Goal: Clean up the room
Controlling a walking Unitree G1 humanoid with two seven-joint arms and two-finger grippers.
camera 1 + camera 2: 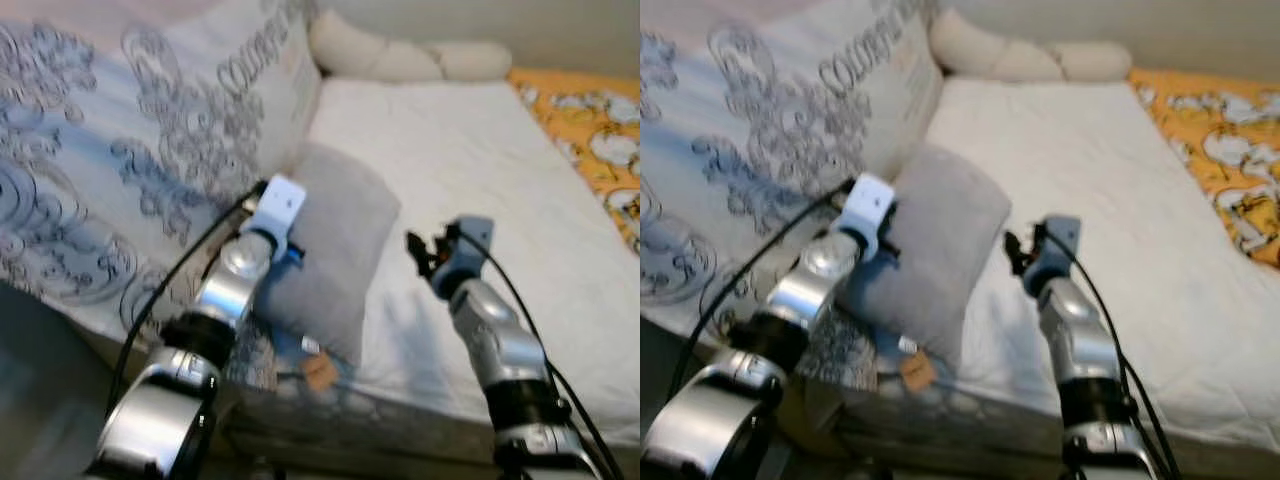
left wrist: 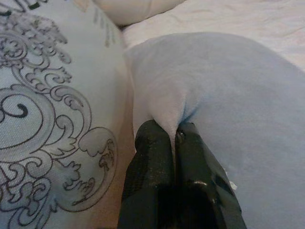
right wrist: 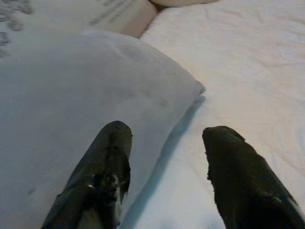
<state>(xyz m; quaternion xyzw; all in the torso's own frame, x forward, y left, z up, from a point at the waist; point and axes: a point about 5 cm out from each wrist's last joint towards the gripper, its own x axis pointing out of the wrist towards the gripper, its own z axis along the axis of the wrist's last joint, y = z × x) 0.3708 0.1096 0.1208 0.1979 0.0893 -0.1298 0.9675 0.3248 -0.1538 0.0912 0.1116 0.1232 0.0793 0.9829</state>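
Observation:
A grey pillow [image 1: 335,245] lies near the front edge of the white bed [image 1: 470,170], leaning against a big patterned duvet [image 1: 120,150]. My left gripper [image 2: 174,131] is shut on a pinched fold at the pillow's left edge [image 2: 164,102]. My right gripper [image 1: 425,250] hovers open just right of the pillow, above the sheet. In the right wrist view its two black fingers [image 3: 112,157] straddle the pillow's right edge [image 3: 186,95] with nothing gripped.
A cream bolster pillow [image 1: 400,55] lies along the head of the bed. An orange patterned blanket [image 1: 590,130] covers the far right side. A small tag [image 1: 320,370] hangs at the bed's front edge below the pillow.

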